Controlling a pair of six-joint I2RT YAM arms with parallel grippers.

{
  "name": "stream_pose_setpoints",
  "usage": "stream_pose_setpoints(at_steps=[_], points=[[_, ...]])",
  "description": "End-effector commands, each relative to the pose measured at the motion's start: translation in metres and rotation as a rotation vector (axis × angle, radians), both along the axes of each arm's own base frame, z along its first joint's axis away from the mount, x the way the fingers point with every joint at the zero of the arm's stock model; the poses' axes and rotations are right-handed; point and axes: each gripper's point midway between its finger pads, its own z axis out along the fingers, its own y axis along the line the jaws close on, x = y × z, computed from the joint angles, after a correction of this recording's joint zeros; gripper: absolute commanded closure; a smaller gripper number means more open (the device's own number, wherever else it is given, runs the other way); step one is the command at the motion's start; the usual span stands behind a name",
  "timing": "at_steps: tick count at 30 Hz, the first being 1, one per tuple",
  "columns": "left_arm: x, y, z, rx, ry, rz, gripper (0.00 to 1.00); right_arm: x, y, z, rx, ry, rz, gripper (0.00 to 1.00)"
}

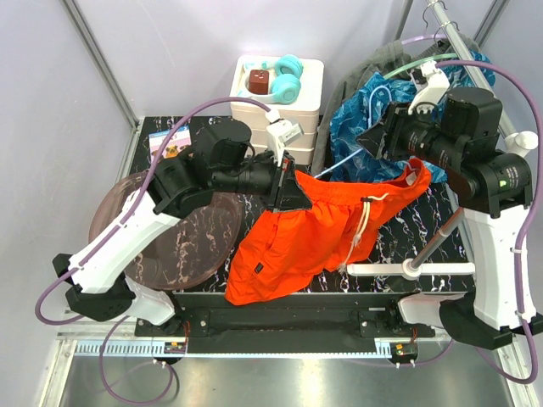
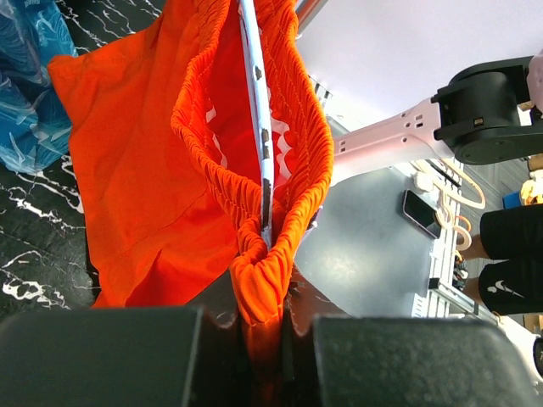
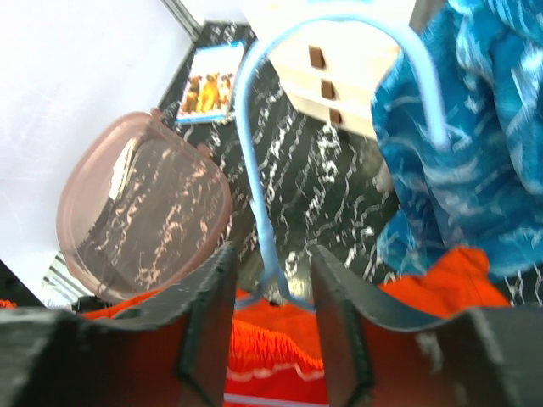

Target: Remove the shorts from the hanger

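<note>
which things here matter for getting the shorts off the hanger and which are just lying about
Job: orange shorts, hanger, left tool, right tool.
Lying about: pink tray, teal headphones, white drawers, picture card.

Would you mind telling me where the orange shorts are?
In the top view the orange shorts drape across the table centre, waistband pinched in the left gripper, with the blue shorts just behind on the right.

Pink bowl [image 1: 199,242] on marbled table [image 1: 441,210], left; teal headphones [image 1: 288,76] atop white drawer unit [image 1: 310,110]; picture card [image 1: 167,142] behind bowl.
</note>
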Motion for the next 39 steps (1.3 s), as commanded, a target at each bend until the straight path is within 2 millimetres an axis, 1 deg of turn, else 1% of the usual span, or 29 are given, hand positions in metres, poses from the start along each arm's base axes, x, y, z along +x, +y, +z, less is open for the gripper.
stream_pose_setpoints(at_steps=[1,3,4,5,6,7,9,10,11,12,13,14,15,16,17,18,21,22,25,27,28,29,30,31,33,34,36,37,39], points=[[-0.008,-0.003,0.052,-0.154,-0.085,-0.057,1.00,0.008,0.016,0.026,0.048,-0.146,0.075,0.59],[-0.009,-0.004,0.053,-0.155,-0.081,-0.061,1.00,0.010,0.018,0.022,0.057,-0.131,0.078,0.67],[-0.008,-0.004,0.053,-0.155,-0.080,-0.059,1.00,0.011,0.019,0.019,0.060,-0.129,0.079,0.82],[-0.008,-0.003,0.055,-0.158,-0.082,-0.053,1.00,0.011,0.019,0.019,0.065,-0.128,0.072,0.92],[-0.007,-0.002,0.055,-0.156,-0.082,-0.046,1.00,0.012,0.015,0.019,0.064,-0.132,0.048,1.00],[-0.006,-0.001,0.054,-0.151,-0.083,-0.036,0.93,0.013,0.013,0.023,0.071,-0.146,0.033,1.00],[-0.003,0.006,0.053,-0.144,-0.091,-0.003,0.75,0.011,0.007,0.029,0.076,-0.173,-0.002,1.00],[0.000,0.010,0.051,-0.140,-0.092,0.012,0.69,0.010,0.004,0.033,0.082,-0.186,-0.015,1.00],[-0.001,0.018,0.056,-0.150,-0.114,0.032,0.57,0.009,0.002,0.036,0.087,-0.195,-0.028,1.00],[0.000,0.021,0.049,-0.136,-0.113,0.043,0.55,0.008,-0.003,0.039,0.087,-0.206,-0.056,1.00],[-0.003,0.031,0.054,-0.149,-0.132,0.058,0.52,0.006,-0.006,0.042,0.092,-0.216,-0.072,1.00],[-0.002,0.035,0.053,-0.145,-0.145,0.075,0.48,0.004,-0.009,0.045,0.102,-0.220,-0.086,1.00],[-0.001,0.037,0.042,-0.124,-0.134,0.083,0.47,0.001,-0.012,0.048,0.107,-0.229,-0.102,1.00],[-0.004,0.044,0.044,-0.135,-0.150,0.091,0.46,0.000,-0.013,0.050,0.114,-0.234,-0.109,1.00],[-0.003,0.047,0.039,-0.127,-0.149,0.106,0.45,-0.002,-0.015,0.052,0.132,-0.232,-0.120,1.00],[-0.002,0.047,0.027,-0.104,-0.136,0.114,0.45,-0.006,-0.016,0.056,0.145,-0.238,-0.125,1.00],[-0.001,0.056,0.020,-0.107,-0.149,0.150,0.43,-0.015,-0.019,0.065,0.182,-0.249,-0.135,1.00],[0.000,0.056,0.013,-0.105,-0.147,0.153,0.43,-0.017,-0.019,0.067,0.200,-0.244,-0.143,1.00],[-0.001,0.054,0.007,-0.116,-0.140,0.140,0.43,-0.024,-0.022,0.074,0.250,-0.242,-0.160,1.00],[-0.003,0.050,-0.004,-0.113,-0.118,0.120,0.43,-0.027,-0.023,0.077,0.274,-0.237,-0.168,1.00],[-0.003,0.049,-0.002,-0.130,-0.123,0.116,0.46,-0.029,-0.022,0.079,0.294,-0.234,-0.169,1.00],[-0.004,0.047,-0.008,-0.124,-0.104,0.112,0.49,-0.029,-0.023,0.079,0.303,-0.231,-0.176,1.00],[-0.004,0.046,-0.009,-0.126,-0.102,0.111,0.52,-0.030,-0.027,0.078,0.309,-0.226,-0.200,1.00],[-0.004,0.048,-0.010,-0.124,-0.101,0.116,0.58,-0.030,-0.030,0.077,0.318,-0.218,-0.221,1.00],[-0.003,0.052,-0.015,-0.117,-0.084,0.138,0.65,-0.031,-0.037,0.076,0.320,-0.223,-0.263,1.00],[-0.004,0.057,-0.013,-0.124,-0.088,0.154,0.80,-0.032,-0.040,0.077,0.324,-0.226,-0.274,1.00],[-0.001,0.069,-0.014,-0.120,-0.086,0.216,0.95,-0.033,-0.045,0.077,0.322,-0.229,-0.302,1.00],[0.005,0.076,-0.013,-0.117,-0.097,0.270,1.00,-0.035,-0.046,0.076,0.315,-0.232,-0.302,1.00],[0.008,0.087,-0.016,-0.108,-0.088,0.331,1.00,-0.035,-0.053,0.075,0.303,-0.235,-0.337,1.00]])
